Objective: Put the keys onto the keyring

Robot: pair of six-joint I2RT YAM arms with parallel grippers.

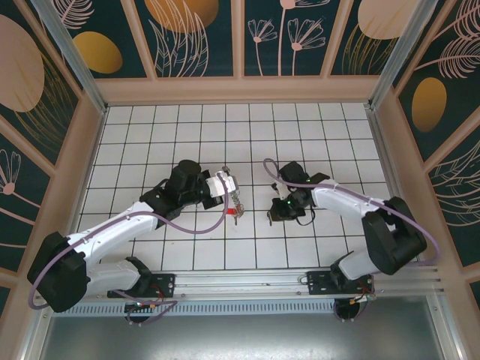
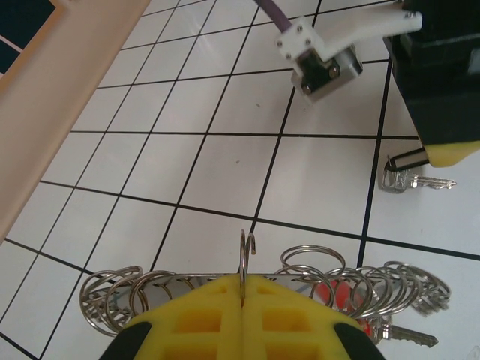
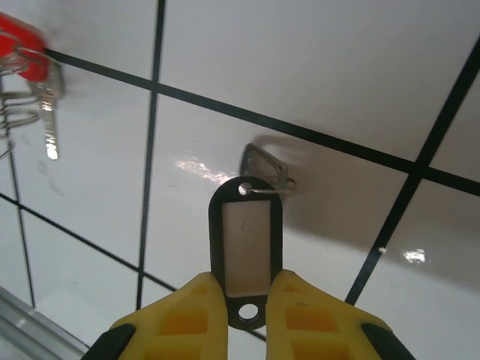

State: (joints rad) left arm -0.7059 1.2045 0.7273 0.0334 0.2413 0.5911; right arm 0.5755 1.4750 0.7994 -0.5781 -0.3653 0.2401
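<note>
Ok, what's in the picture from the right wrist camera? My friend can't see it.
The right gripper pinches a black key tag with a white label between yellow fingers. A silvery key lies at the tag's far end on the white tiled floor, and a red-headed key sits top left.

White tiled floor (image 1: 225, 127), floral wall panels (image 1: 187, 37)

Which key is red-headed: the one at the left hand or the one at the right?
The left one: the red-headed key in the keyring bundle at the left hand. The right hand's silver key is on a black tag.
</note>
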